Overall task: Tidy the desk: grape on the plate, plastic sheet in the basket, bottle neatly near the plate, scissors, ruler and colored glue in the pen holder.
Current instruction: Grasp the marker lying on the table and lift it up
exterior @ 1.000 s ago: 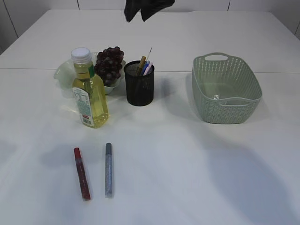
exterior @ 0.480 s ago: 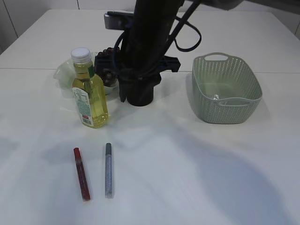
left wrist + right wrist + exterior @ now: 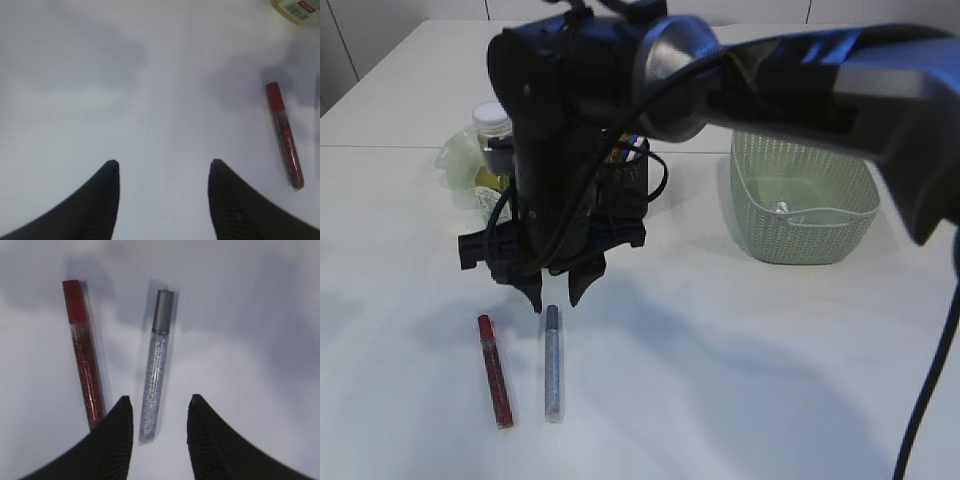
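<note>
1. You can see the right claw (image 3: 554, 296) hanging low over the worktop (image 3: 740, 360), just above the grey cap end of the silver glue stick (image 3: 552, 363).
2. In the right wrist view, its two black fingers (image 3: 112, 440) stand partly open with nothing between them; the silver glue stick lies on the worktop under the gap, closer to the left finger.
3. The red glue stick (image 3: 494, 370) lies just beside the silver one, on its left, near the front edge of the worktop. They do not touch.
4. Your left claw (image 3: 164, 200) is open too and holds nothing. It hangs over bare worktop, with the red glue stick off to its right.
5. The big dark arm (image 3: 570, 130) hides most of the bottle (image 3: 492, 130). You can see only its white cap and a bit of its side.
6. The black pen holder (image 3: 630, 175) peeks out behind the arm, with coloured things sticking up in it.
7. The green basket (image 3: 803, 190) sits towards the right edge of the worktop, well apart from the glue sticks.
</note>
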